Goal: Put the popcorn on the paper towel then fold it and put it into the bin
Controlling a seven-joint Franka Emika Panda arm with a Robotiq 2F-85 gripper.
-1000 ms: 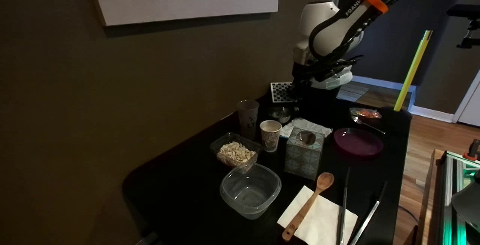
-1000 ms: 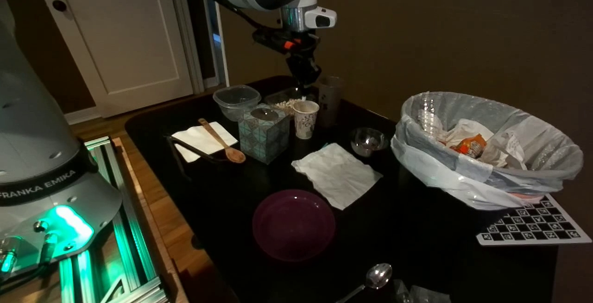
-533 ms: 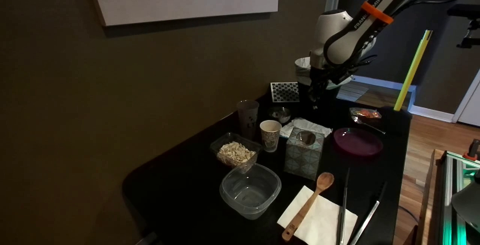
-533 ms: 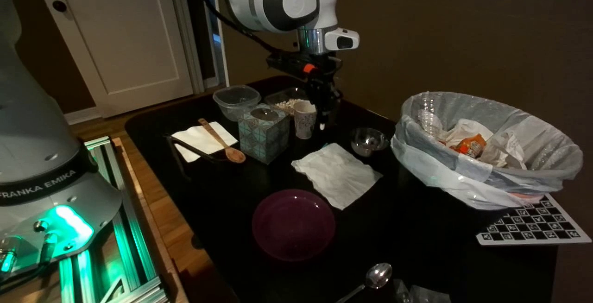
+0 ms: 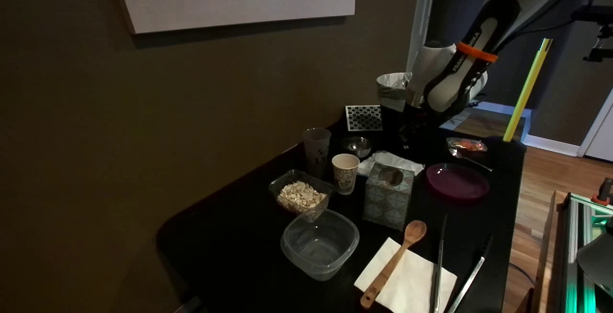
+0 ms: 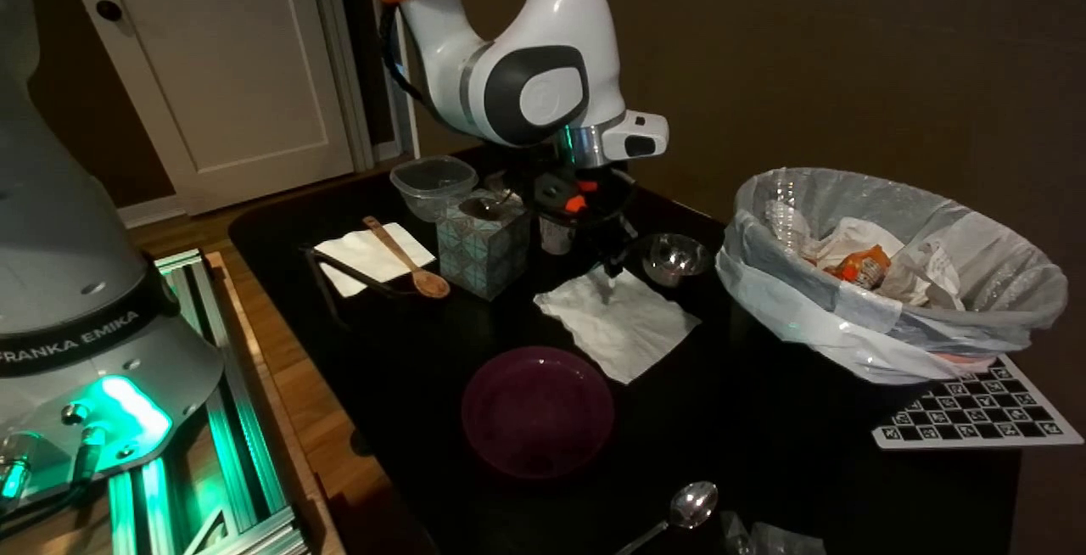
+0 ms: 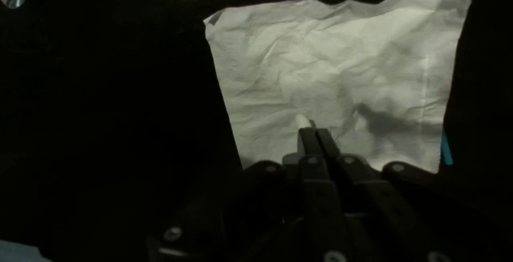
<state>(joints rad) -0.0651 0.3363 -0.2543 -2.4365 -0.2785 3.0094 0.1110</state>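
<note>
The tool (image 7: pixel 316 133) hangs over one wrinkled paper towel (image 7: pixel 340 65), its two fingers (image 7: pixel 308 140) nearly meeting, with one small pale popcorn-like bit (image 7: pixel 302 120) pinched at their ends. One heap of popcorn (image 5: pixel 300 194) sits in a small clear tub (image 5: pixel 281 184) on the table (image 5: pixel 239 251); a larger clear tub (image 5: pixel 318 248) stands just beside it, making two. There are two cups, a patterned paper cup (image 5: pixel 345 175) and a tall clear cup (image 5: pixel 316 146), then one tissue box (image 5: pixel 389 198), one clear bowl (image 6: pixel 673 262) and one purple plate (image 6: pixel 538 412). Spoons number two: a wooden spoon (image 5: pixel 390 269) lying across one flat cream napkin (image 5: pixel 413 282), and a metal spoon (image 6: pixel 694 504) near the plate. One pair of tongs (image 5: pixel 470 279) lies partly over that napkin. One white-lined bin (image 6: pixel 806 317) shows in both exterior views and holds an orange wrapper (image 6: pixel 864 266) among crumpled white paper (image 6: pixel 853 237).
</note>
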